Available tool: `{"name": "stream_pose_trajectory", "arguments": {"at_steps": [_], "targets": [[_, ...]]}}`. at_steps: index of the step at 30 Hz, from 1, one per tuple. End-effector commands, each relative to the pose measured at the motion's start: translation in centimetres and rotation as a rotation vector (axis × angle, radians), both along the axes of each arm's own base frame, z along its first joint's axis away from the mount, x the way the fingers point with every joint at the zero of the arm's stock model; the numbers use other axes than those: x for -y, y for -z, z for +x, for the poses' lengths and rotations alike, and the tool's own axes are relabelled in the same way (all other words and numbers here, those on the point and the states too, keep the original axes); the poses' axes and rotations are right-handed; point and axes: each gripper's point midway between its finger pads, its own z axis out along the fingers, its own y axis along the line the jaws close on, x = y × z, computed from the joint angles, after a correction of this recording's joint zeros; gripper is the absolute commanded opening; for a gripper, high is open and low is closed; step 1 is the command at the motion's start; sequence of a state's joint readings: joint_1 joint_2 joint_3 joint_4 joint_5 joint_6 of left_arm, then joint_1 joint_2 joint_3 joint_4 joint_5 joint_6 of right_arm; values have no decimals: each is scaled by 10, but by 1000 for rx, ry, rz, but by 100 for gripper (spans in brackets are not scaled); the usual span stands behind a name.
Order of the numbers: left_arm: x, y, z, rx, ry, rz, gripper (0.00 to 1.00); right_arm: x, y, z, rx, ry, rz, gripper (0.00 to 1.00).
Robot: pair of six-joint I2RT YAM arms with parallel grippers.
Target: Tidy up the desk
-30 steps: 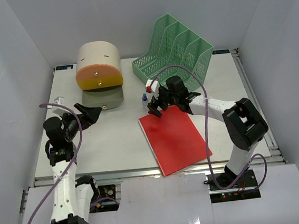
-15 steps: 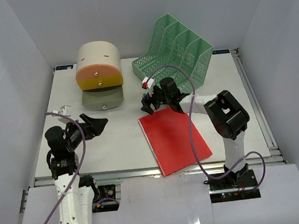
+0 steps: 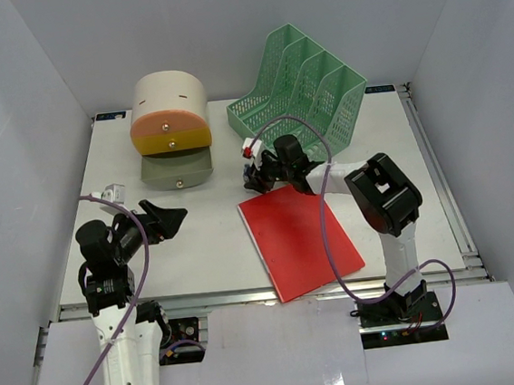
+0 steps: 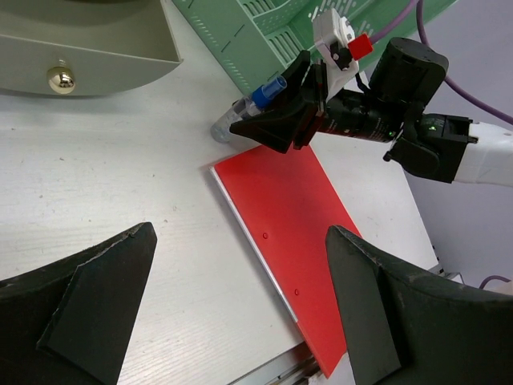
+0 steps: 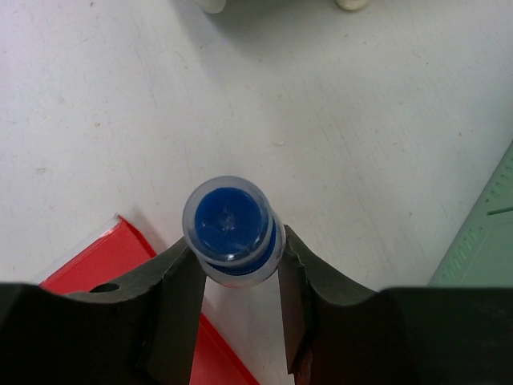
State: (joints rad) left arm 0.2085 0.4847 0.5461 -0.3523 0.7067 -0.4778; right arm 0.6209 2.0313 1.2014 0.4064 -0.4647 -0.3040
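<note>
1. Right gripper (image 5: 239,250) has its jaws pinched on the blue-capped tube (image 5: 228,218), which leans with its base seemingly on the desk (image 3: 207,243), just beside the red folder's (image 3: 300,238) far corner.
2. We judge the grip is for tidying it away, perhaps into the drawer box (image 3: 171,128) or green rack (image 3: 306,83).
3. Our left gripper (image 3: 164,221) gapes wide and empty over the desk's left side.
4. We can read no label or writing.
</note>
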Motion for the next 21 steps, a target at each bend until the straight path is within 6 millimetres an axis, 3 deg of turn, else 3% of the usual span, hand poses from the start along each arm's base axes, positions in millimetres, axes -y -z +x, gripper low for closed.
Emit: {"name": "stream_pose_trajectory", "arguments": {"at_steps": [1, 4, 7, 9, 10, 16, 19, 20, 21], "targets": [[-3, -11, -1, 36, -12, 20, 98, -2, -65, -6, 169, -99, 33, 12], [-8, -9, 2, 24, -52, 20, 98, -14, -90, -3, 290, -130, -89, 11], [-14, -5, 5, 8, -94, 22, 98, -27, -94, -11, 385, -144, -316, 10], [-20, -4, 7, 3, -135, 28, 98, -44, -124, -10, 535, -136, -416, 10], [-22, -4, 8, 1, -148, 28, 98, -50, -124, -9, 552, -137, -448, 10], [-29, -2, 9, -19, -196, 31, 98, -89, -157, 5, 651, -88, -466, 11], [-31, -1, 10, -27, -207, 31, 98, -113, -149, 19, 670, -66, -474, 13], [-32, -1, 10, -27, -211, 31, 98, -118, -159, 22, 687, -55, -454, 14], [-33, -1, 10, -29, -220, 32, 98, -127, -157, 26, 695, -51, -451, 15]]}}
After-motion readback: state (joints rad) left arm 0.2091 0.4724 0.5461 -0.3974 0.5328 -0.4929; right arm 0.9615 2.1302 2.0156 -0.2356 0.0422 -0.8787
